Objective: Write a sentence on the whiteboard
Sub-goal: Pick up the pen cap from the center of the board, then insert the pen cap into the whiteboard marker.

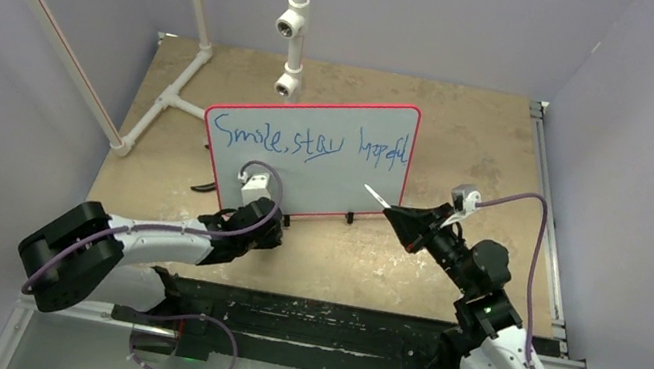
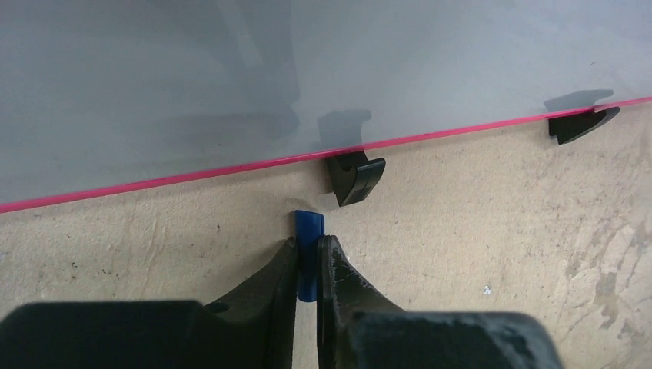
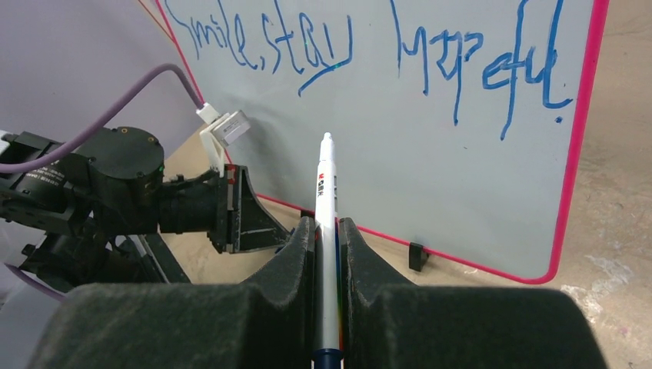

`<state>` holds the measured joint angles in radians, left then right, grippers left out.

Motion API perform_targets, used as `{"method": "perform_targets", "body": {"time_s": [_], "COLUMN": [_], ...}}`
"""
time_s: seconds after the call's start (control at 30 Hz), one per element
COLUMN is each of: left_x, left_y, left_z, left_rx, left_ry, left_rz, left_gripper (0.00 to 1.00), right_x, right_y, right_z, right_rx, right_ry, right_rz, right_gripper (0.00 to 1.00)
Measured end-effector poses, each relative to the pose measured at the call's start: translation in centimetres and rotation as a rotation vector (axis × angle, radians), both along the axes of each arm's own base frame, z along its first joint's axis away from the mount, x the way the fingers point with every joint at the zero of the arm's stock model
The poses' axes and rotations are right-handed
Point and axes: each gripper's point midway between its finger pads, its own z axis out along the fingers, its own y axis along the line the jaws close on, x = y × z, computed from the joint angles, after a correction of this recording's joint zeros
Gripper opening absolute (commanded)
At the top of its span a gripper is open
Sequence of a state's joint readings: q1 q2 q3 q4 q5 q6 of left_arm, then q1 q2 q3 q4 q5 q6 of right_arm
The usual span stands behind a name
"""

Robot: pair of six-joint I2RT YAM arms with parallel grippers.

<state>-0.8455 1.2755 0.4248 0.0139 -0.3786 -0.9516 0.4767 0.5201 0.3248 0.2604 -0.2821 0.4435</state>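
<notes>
The whiteboard (image 1: pixel 328 185) stands upright on small black feet (image 2: pixel 354 175), its thin red frame around a pale grey face. The sentence (image 1: pixel 310 141) runs along its top in blue handwriting, the middle word underlined (image 3: pixel 323 73). My left gripper (image 2: pixel 310 246) is low at the board's bottom edge, shut on a small blue cap (image 2: pixel 308 224) that rests on the table. My right gripper (image 3: pixel 327 227) is shut on a white marker (image 3: pixel 327 177), whose tip points at the board's face (image 3: pixel 461 169) below the writing, a little short of it. In the top view the marker (image 1: pixel 377 196) sits before the board's lower right.
A white pipe frame (image 1: pixel 180 88) stands at the back left and a jointed white pipe (image 1: pixel 295 27) hangs above the board. Metal rails (image 1: pixel 549 254) line the table's right edge. The left arm (image 3: pixel 115 184) lies close on the right gripper's left side.
</notes>
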Motion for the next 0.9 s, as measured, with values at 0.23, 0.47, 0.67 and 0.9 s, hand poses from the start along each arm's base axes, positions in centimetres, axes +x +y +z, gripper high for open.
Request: {"method": "perform_targets", "body": {"time_s": [0.23,0.47,0.67,0.9], "left_x": [-0.7,-0.4,0.7,3.7], "left_y": [-0.1,-1.8,-3.9,-5.9], "left_z": [0.4,5.5,13.2,25.4], "left_rx": [-0.07,-0.215,-0.33,-0.439], "left_ry": [-0.006,-0.09,-0.21,-0.427], "left_rz": [0.006,-0.041,-0.097,-0.118], "left_gripper": [0.0,0.0,0.0,0.0], "right_x": [-0.4,-0.8,0.2,-0.5], "right_y": [0.5,1.2,4.5,5.5], "right_z": [2.0,6.6,8.8,13.2], "right_rx": [0.06,0.185,0.234,0.43], "right_ry": [-0.058,-0.193,-0.197,-0.285], "right_rz": [0.034,0.064,0.1,0.067], "right_gripper": [0.0,0.0,0.0,0.0]}}
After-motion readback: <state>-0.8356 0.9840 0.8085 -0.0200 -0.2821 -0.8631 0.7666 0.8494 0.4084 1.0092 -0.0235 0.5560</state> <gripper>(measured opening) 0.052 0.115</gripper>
